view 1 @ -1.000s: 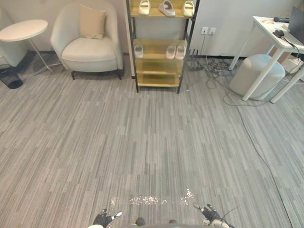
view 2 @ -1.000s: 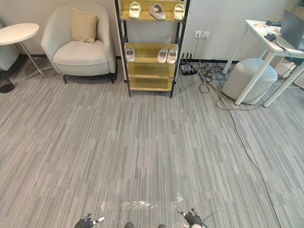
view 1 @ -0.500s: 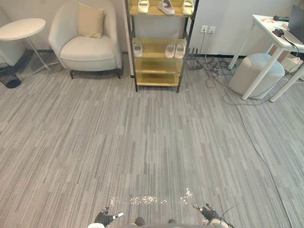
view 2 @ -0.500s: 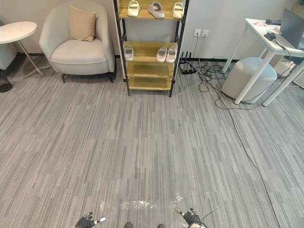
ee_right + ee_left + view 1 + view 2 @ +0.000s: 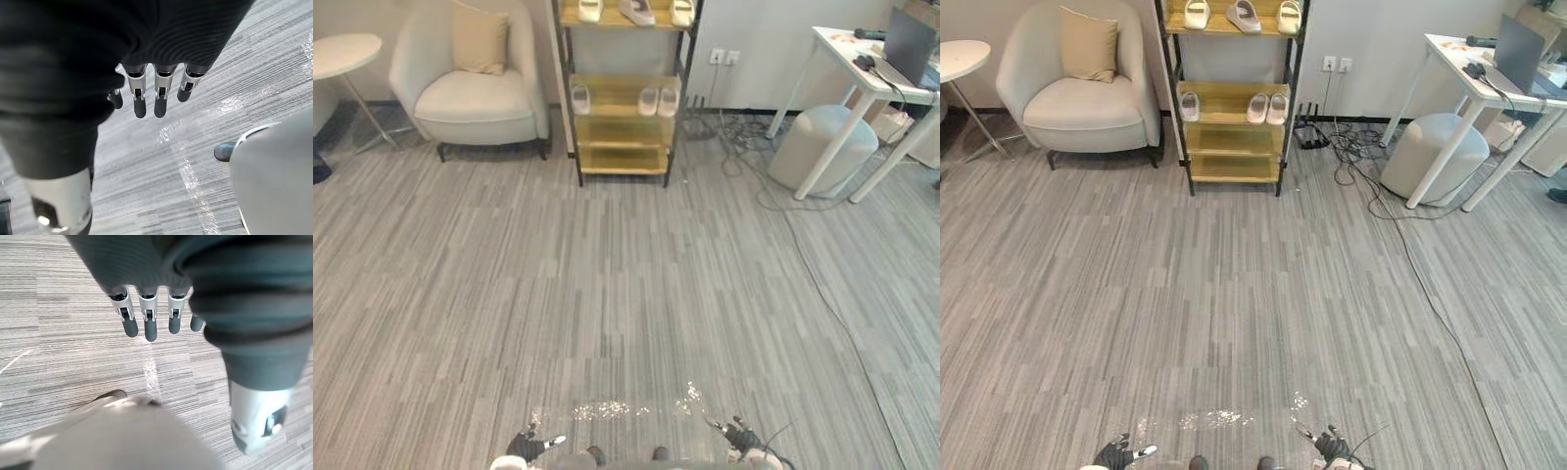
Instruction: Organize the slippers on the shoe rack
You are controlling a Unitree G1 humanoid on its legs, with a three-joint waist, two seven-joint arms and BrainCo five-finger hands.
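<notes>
Far ahead at twelve o'clock, against the wall, I see the black-framed shoe rack with wooden shelves [image 5: 1232, 143], well apart from both hands across the grey striped carpet floor [image 5: 1234, 294]. Three pale slippers [image 5: 1242, 14] sit in a row on its upper shelf. On the shelf below, a single pale slipper [image 5: 1189, 106] lies at the left end and a pair of pale slippers [image 5: 1267, 108] lies side by side toward the right.

At eleven o'clock stands a cream upholstered armchair [image 5: 1087, 108] with a beige cushion [image 5: 1089, 46]. A white desk [image 5: 1454, 51] stands at two o'clock with a round grey pouf [image 5: 1433, 157] just beside its legs.

Down at six o'clock my left hand [image 5: 149, 325] and right hand [image 5: 139, 98] hang over the floor, fingers straight and relaxed, holding nothing.
</notes>
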